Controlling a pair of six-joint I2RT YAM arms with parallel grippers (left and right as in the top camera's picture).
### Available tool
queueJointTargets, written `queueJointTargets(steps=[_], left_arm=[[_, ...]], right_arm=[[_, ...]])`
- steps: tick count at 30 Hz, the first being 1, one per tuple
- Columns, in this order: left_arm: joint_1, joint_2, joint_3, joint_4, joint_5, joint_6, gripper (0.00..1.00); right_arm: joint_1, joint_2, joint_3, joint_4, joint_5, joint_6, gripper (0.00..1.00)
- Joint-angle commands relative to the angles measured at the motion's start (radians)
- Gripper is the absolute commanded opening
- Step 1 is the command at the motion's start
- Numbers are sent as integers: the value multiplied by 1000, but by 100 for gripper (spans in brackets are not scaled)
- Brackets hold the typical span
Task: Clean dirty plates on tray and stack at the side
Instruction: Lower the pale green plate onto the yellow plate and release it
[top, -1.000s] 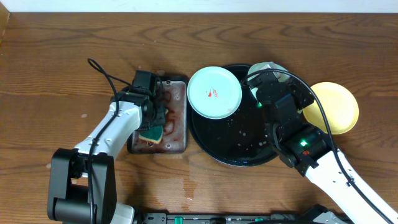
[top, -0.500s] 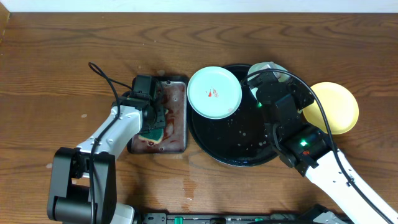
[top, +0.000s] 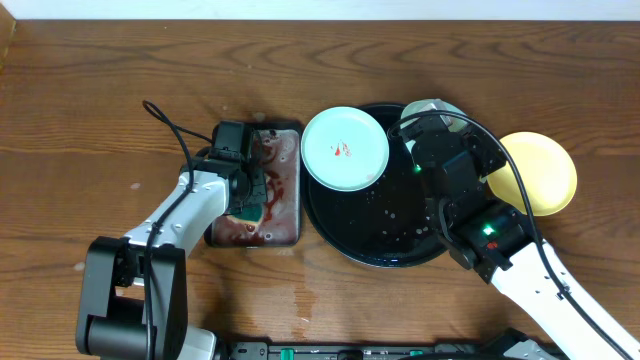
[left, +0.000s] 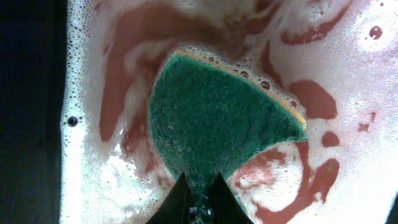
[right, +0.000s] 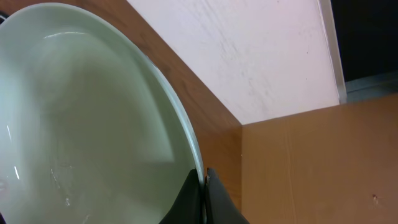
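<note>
left claw (left: 200, 186) grips the sponge (left: 217, 118) in the sudsy pan (left: 348, 68) to soak it; right claw (right: 202, 180) clamps a plate (right: 81, 124) by its rim.

Three plates are in the overhead view. Two are pale mint: a smeared mint plate (top: 345, 148) at top centre and a second mint plate (top: 430, 108) to its right, partly hidden. The third is a yellow plate (top: 545, 170) at the right.

There is one black tray (top: 370, 228), one metal pan (top: 288, 225) and one green sponge (left: 217, 112).

Two arms reach over the one bench (top: 100, 80), the left arm (top: 180, 215) and the right arm (top: 545, 285). Each carries one end effector, the left end effector (left: 202, 198) and the right end effector (right: 202, 186).
</note>
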Motion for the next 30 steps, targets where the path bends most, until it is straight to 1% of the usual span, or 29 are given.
queueJointTargets(steps=[1,6,8,11,15,19,22,24,27,30], left_arm=[[3,23,-17,-16,-8,-2,8],[3,23,-17,-17,-8,-2,7],[3,23,-17,-17,-9,-2,7],[3,23,-17,-17,-9,-2,7],[3,23,-17,-17,-9,-1,7],[3,23,-17,-17,-9,-1,8],[3,23,-17,-17,-9,-1,7],[3,23,-17,-17,-9,-1,8],[3,23,-17,-17,-9,-1,7],[3,23,-17,-17,-9,-1,7]], right_arm=[[7,-8,21,3,27,35,1],[7,-8,21,3,28,36,1],[5,-8,21,3,28,58,1],[-23,-8,21,3,27,146,1],[-110,-8,21,-18,14,327,1],[-259,-8,20,-113,-138,549,1],[-418,3,18,-190,-300,713,1],[-525,21,17,-233,-394,794,1],[-682,61,14,-276,-528,867,1],[-806,109,5,-280,-637,883,1]])
